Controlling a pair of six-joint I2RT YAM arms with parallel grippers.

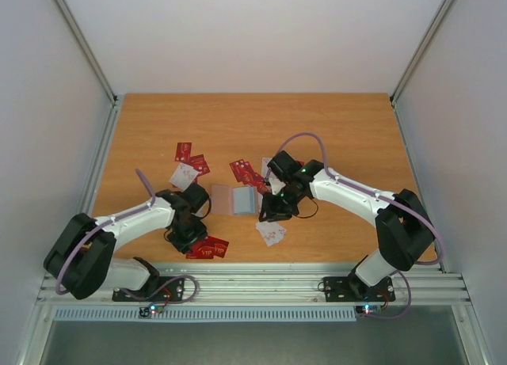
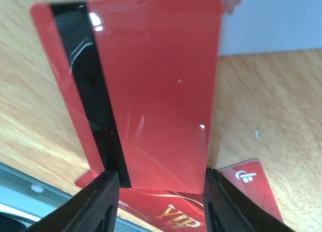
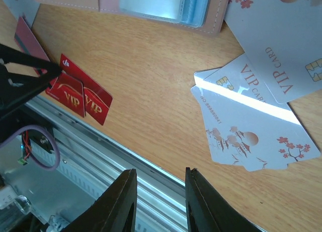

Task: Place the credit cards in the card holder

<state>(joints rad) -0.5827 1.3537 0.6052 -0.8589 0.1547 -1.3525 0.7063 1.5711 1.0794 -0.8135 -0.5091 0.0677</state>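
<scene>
In the left wrist view a red credit card [image 2: 151, 91] with a black stripe stands tilted up off the table, its side edges against both fingers of my left gripper [image 2: 160, 174], which is closing on it. More red VIP cards [image 2: 176, 212] lie below it. The card holder [image 1: 242, 200] lies open mid-table, its blue-grey inside up. My right gripper [image 1: 277, 208] hovers just right of the holder, and its jaws [image 3: 160, 171] stand open with nothing between them. White cards [image 3: 251, 126] lie on the wood beside it.
More red cards [image 1: 190, 155] and a second red pile [image 1: 247, 173] lie behind the holder, with a white card [image 1: 184, 175] at the left. The metal rail [image 1: 253, 284] runs along the table's near edge, close under both grippers.
</scene>
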